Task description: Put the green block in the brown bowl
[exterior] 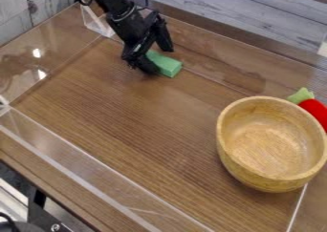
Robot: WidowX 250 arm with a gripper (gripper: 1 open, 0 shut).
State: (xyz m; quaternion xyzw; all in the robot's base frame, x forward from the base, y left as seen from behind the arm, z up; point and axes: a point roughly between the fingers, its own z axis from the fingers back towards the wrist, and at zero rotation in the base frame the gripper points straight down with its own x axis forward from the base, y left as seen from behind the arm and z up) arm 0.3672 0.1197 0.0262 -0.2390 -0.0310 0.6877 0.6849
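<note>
The green block [163, 65] lies flat on the wooden table at the upper left of centre. My black gripper [145, 51] hangs right over its far-left end, jaws open and straddling the block, one finger [132, 54] on its left and the other at its upper right. Nothing is held. The brown bowl [271, 142] sits at the lower right, empty, well away from the gripper.
A red-and-green item with a leafy top [308, 104] lies just behind the bowl's right rim. Clear acrylic walls [64, 131] border the table on the left and front. A pale wooden wall runs along the back.
</note>
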